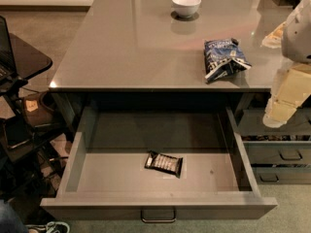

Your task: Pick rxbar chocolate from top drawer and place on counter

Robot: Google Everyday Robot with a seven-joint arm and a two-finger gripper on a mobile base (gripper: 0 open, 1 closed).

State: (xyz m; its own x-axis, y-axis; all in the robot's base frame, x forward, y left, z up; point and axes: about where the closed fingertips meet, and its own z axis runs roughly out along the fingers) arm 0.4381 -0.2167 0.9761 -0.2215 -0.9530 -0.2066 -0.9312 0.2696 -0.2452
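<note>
Top drawer [97, 204] pulled out; entry from above open, bounded by side walls [77, 154] at 9 and 3 o'clock, counter [131, 45] edge overhanging at 12. Rxbar chocolate [164, 163] near ctr, bare floor all round. Counter obstacles: bowl [186, 5] at 12, snack bag [224, 58] at 2. Gripper [277, 113] hangs at 3 o'clock, outside drawer's R wall.

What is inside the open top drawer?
One black-wrapped bar lies on the drawer floor; the strip behind its front wall is hidden. The claw hangs outside, beside it.
</note>
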